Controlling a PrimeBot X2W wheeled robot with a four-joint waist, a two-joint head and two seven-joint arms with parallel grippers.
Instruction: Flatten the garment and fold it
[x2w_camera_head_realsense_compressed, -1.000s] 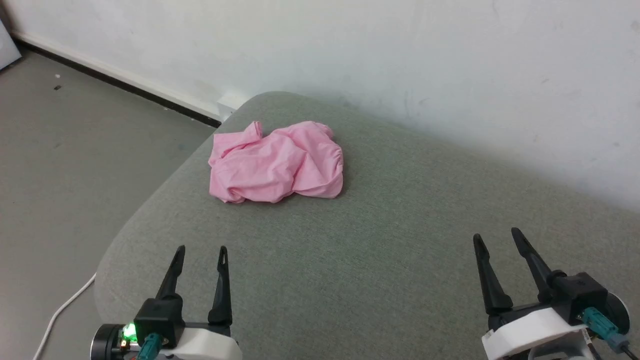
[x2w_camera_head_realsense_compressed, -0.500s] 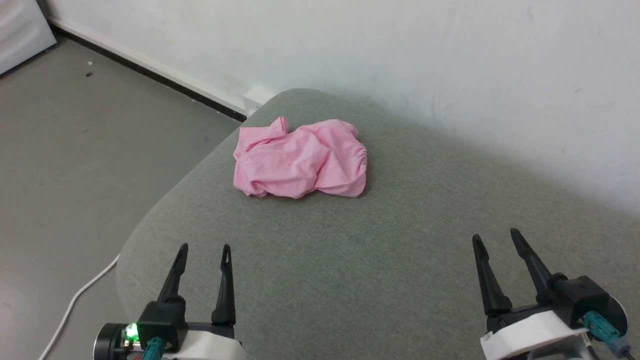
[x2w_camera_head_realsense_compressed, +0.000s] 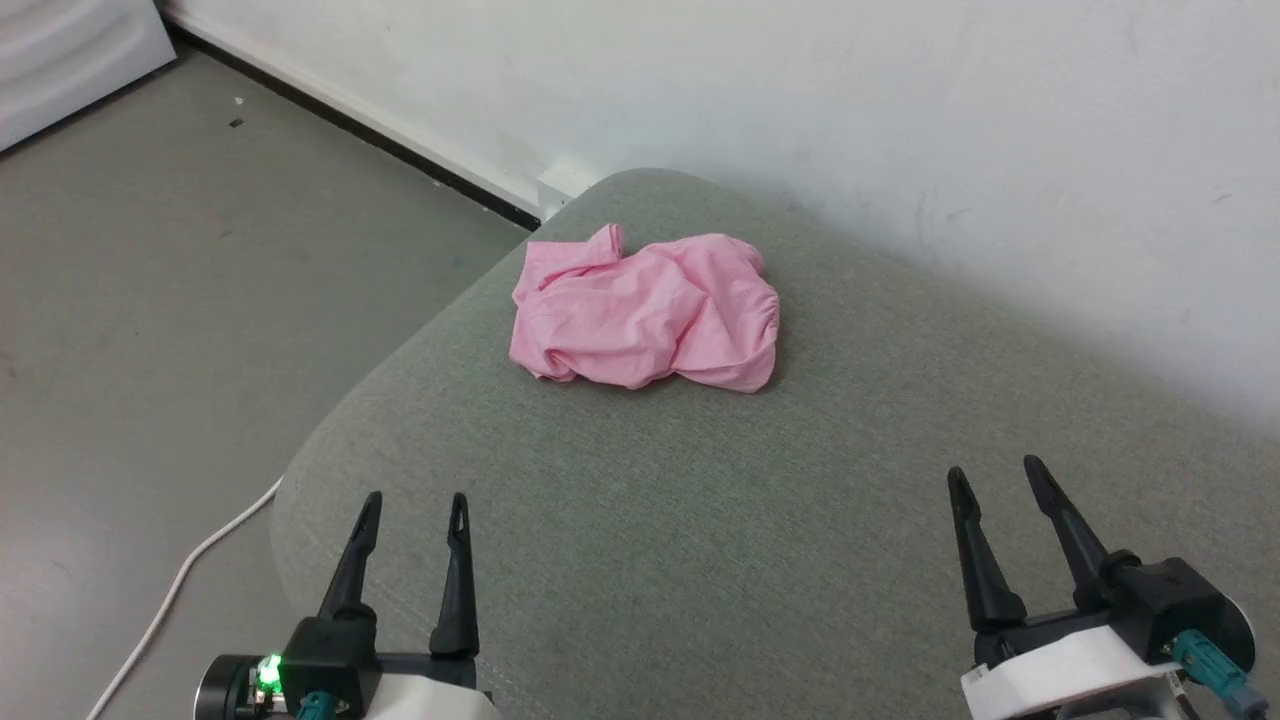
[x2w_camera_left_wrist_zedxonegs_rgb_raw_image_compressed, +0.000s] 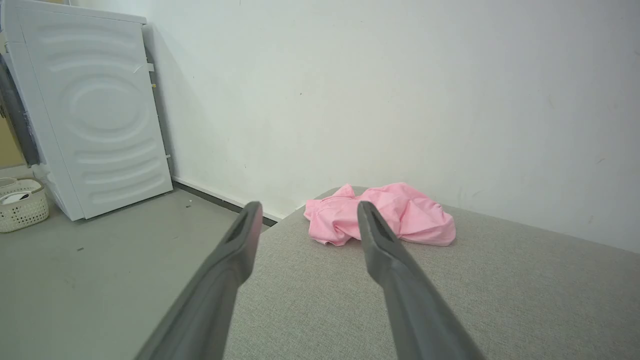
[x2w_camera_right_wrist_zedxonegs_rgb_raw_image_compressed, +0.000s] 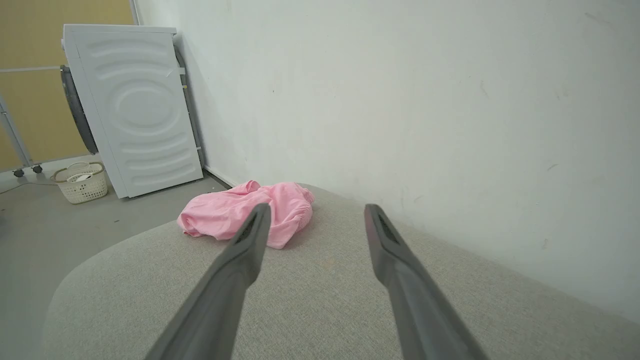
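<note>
You've got a cream perforated basket (x2w_camera_left_wrist_zedxonegs_rgb_raw_image_compressed: 25, 212) holding something white; crumpled soft pink shorts (x2w_camera_head_realsense_compressed: 645, 315) on grey woven cushion (x2w_camera_head_realsense_compressed: 640, 520); left gripper (x2w_camera_head_realsense_compressed: 417, 497), right gripper (x2w_camera_head_realsense_compressed: 992, 466) spread wide, empty.

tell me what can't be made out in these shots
- Garment, head view: bunched up, so legs and any label are lost in its own folds.
- Garment, left wrist view: a finger of the left gripper covers part of it.
- Basket, left wrist view: cut by the left edge; contents too small.
- Cable, head view: runs off the bottom edge.
</note>
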